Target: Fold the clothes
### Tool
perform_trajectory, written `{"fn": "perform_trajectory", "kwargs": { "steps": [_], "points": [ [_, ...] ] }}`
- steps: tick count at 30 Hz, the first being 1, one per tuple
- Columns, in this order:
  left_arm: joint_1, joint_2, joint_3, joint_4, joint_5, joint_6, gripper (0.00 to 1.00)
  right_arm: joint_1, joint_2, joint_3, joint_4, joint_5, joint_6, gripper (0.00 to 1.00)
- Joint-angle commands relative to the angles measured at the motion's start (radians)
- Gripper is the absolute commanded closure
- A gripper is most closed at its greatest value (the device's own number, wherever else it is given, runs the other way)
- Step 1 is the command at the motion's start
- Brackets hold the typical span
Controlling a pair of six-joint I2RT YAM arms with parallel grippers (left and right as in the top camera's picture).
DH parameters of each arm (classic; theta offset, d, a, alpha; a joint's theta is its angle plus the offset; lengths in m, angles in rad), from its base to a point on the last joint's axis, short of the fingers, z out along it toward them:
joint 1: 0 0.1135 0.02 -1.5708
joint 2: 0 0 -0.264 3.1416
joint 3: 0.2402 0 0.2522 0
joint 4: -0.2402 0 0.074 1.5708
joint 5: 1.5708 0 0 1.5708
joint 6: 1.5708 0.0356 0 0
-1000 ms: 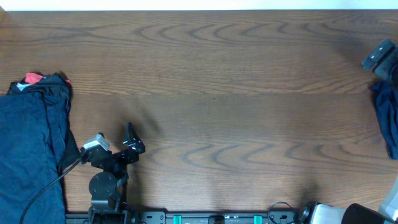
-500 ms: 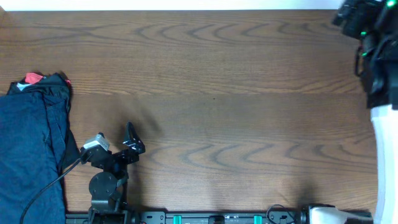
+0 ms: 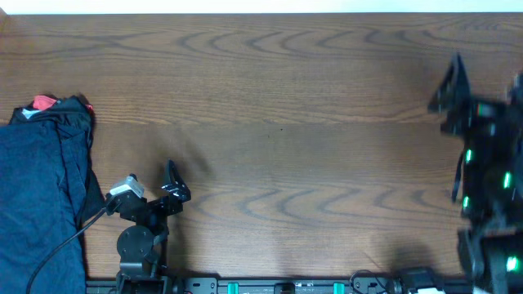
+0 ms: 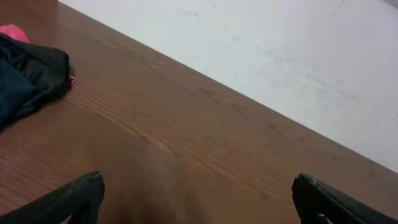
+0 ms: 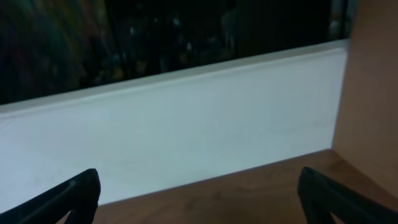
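Clothes point(image 3: 37, 188) sit left of left claw point(image 3: 173, 183), long axis fore-aft. Left claw nearer; right claw point(image 5: 199, 193) far off. Both gape wide, holding nothing.

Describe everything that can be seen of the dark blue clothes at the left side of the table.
The clothes are a heap of soft, wrinkled dark navy fabric, loosely bunched and not folded flat. They lie on the wooden table at its left side and run out of the overhead picture at the left and at the bottom. A small red piece shows at the far corner of the heap. A black cable crosses its near right edge.
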Motion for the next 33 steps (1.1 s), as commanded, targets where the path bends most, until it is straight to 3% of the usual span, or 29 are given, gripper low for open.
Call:
{"fn": "perform_trajectory", "kwargs": {
  "steps": [1,19,33],
  "points": [
    [0.006,-0.007,-0.022,-0.027,-0.004,0.020,0.02,0.016,-0.116,-0.141,0.011,-0.003,-0.011,0.01],
    [0.006,-0.007,-0.022,-0.027,-0.004,0.020,0.02,0.016,-0.547,-0.600,0.016,-0.210,-0.011,0.01],
    [0.006,0.000,-0.022,-0.027,-0.004,0.020,0.02,0.044,-0.745,-0.733,-0.055,-0.299,-0.010,0.01]
  ]
}}
